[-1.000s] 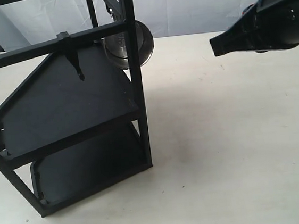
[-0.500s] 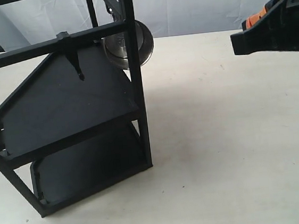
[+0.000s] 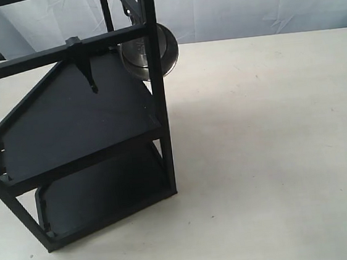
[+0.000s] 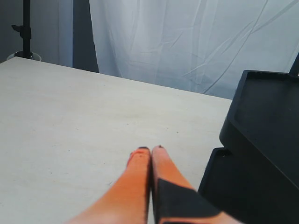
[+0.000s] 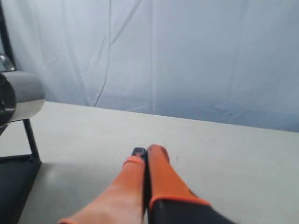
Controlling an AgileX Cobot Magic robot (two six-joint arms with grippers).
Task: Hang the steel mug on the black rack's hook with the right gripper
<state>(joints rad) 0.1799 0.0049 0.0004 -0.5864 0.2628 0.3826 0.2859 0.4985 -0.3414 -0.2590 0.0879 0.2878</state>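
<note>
The steel mug (image 3: 151, 53) hangs high on the black rack (image 3: 73, 122), its round base facing out beside the front post. Its handle runs up behind the bars, where the small hook is hard to make out. In the right wrist view the mug (image 5: 21, 95) shows at the edge, well away from my right gripper (image 5: 145, 151), whose orange fingers are shut on nothing. My left gripper (image 4: 150, 150) is also shut and empty, low over the table beside the rack's shelves (image 4: 266, 121). Neither gripper appears in the exterior view.
A longer black hook with a blocky top and pointed tip (image 3: 84, 65) hangs from the rack's crossbar. The pale table (image 3: 268, 145) spreads right of the rack. White cloth (image 5: 187, 56) backs the scene. A dark stand (image 4: 25, 28) is far off.
The right arm has drawn back to the right and left the exterior view. The mug stays hanging on the rack, unmoved.
</note>
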